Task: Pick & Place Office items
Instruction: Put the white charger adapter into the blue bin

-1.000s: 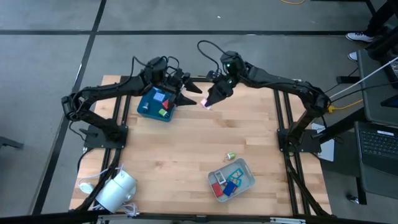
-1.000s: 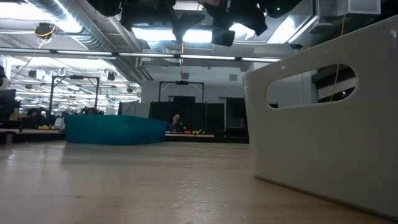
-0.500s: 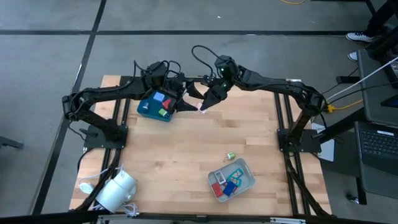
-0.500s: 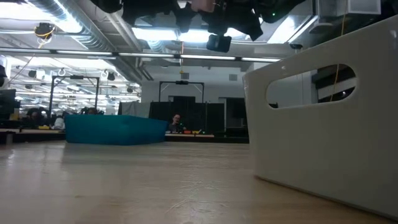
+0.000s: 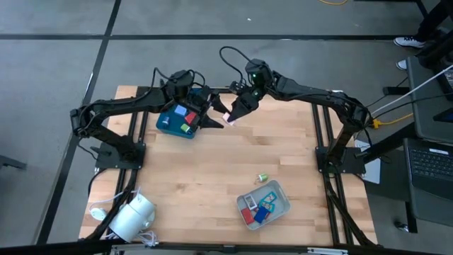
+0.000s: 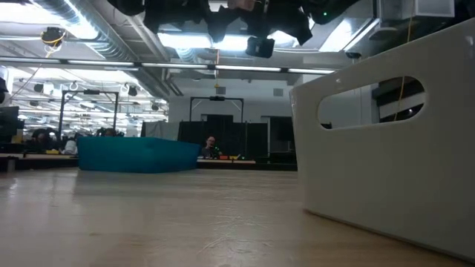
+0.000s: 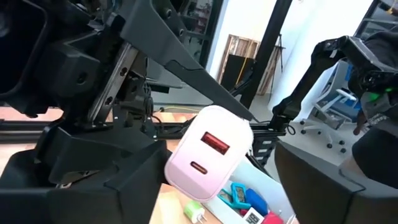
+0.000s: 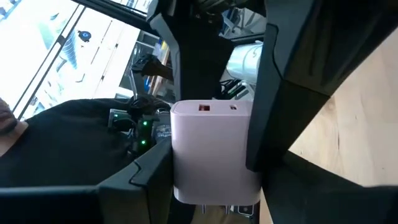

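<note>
A pink block-shaped charger (image 5: 229, 118) with two ports on its end face (image 7: 208, 154) is the item in play, up in the air beside the dark teal tray (image 5: 178, 119). My right gripper (image 5: 232, 115) is shut on it. My left gripper (image 5: 214, 116) is open at the tray's right side; its fingers (image 7: 112, 180) stand on either side of the charger without touching it. Red, blue and green items lie in the teal tray. More items lie in the pale grey tray (image 5: 263, 204), and one small green item (image 5: 262, 177) rests on the table. My right gripper (image 8: 208, 155) pinches the pink charger by two opposite side faces (image 8: 186, 155), one finger on each. The fingers come slanting down from the table's far right. The charger is lifted clear of the table, its port face turned away from my wrist and toward the left gripper.
A white round device with a cord (image 5: 131, 218) sits at the table's near left corner. In the low view the grey tray's wall (image 6: 386, 133) stands close on the right and the teal tray (image 6: 137, 154) farther back. Bare wood lies between the two trays.
My right gripper has carried the pink charger a short way toward the table's left, closing in on the left gripper, until the charger sits between the left gripper's open fingers. The left gripper has shifted slightly toward the table's near edge.
</note>
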`<state>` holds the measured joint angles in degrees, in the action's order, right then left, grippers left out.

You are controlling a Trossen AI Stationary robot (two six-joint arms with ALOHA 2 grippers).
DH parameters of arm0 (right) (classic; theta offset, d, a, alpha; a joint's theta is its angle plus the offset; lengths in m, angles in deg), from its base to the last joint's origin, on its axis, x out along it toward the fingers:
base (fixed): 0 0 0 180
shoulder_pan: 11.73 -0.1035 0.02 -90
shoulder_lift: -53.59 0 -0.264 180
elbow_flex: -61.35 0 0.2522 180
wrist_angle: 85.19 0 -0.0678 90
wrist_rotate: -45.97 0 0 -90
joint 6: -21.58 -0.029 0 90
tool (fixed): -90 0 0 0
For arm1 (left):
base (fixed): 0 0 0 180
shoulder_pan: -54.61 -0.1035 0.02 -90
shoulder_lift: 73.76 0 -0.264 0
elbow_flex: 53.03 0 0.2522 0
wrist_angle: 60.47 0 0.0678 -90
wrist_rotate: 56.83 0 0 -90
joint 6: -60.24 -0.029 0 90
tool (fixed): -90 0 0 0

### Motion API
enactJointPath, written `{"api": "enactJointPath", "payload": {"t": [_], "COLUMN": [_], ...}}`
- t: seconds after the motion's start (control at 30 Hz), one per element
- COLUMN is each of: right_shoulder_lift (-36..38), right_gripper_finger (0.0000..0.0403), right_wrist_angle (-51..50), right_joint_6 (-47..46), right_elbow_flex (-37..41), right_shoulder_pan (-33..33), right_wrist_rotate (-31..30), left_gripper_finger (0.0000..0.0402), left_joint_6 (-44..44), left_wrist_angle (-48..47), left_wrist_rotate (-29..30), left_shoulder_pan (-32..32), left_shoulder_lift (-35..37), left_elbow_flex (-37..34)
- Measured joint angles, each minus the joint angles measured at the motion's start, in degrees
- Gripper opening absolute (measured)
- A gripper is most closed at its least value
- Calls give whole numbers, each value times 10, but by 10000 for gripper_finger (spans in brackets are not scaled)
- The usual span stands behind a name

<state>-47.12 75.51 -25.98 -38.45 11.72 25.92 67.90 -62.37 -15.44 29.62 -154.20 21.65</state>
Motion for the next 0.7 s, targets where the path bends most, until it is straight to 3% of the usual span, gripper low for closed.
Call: {"api": "enactJointPath", "payload": {"t": [0.5, 0.7], "right_shoulder_lift": [0, 0], "right_gripper_finger": [193, 193], "right_wrist_angle": [4, 4], "right_joint_6": [0, -1], "right_elbow_flex": [0, -1], "right_shoulder_pan": [-1, -1], "right_wrist_rotate": [2, 1], "left_gripper_finger": [143, 138], "left_joint_6": [-12, -14], "left_wrist_angle": [-11, -12], "left_wrist_rotate": [-1, -3], "left_shoulder_pan": [0, 0], "left_shoulder_lift": [-1, -1], "left_elbow_flex": [0, -1]}}
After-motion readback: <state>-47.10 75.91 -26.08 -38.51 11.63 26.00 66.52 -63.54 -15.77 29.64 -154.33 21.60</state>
